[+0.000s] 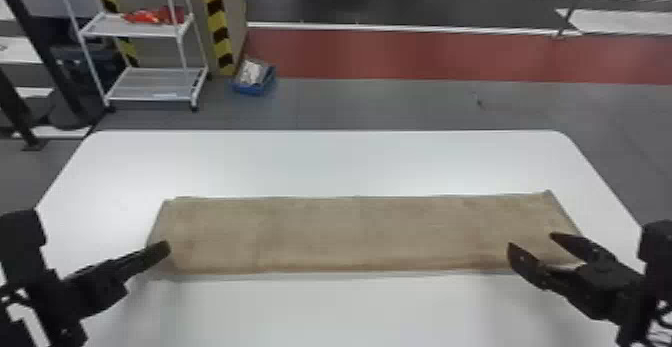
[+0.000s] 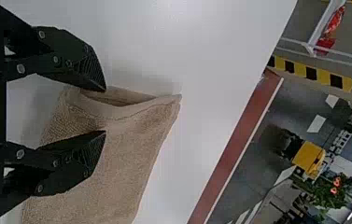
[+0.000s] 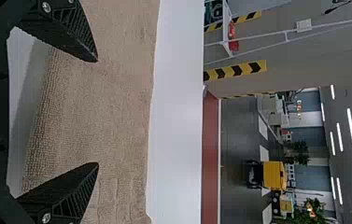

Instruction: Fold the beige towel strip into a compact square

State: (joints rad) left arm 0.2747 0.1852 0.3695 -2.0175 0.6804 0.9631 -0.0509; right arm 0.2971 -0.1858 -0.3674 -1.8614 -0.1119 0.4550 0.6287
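The beige towel strip (image 1: 360, 233) lies flat and long from side to side across the white table. At its left end is my left gripper (image 1: 162, 251), over the near left corner. In the left wrist view the left gripper (image 2: 105, 111) is partly open and closing, one finger on each side of the raised, layered end edge of the towel (image 2: 117, 158). My right gripper (image 1: 531, 241) stands open over the right end of the strip. In the right wrist view the right gripper (image 3: 98, 113) has its fingers wide apart above the towel (image 3: 113, 107), holding nothing.
The white table (image 1: 320, 161) extends behind and in front of the strip, with rounded far corners. Beyond it on the floor are a white wheeled rack (image 1: 150, 83) and a blue box (image 1: 254, 85).
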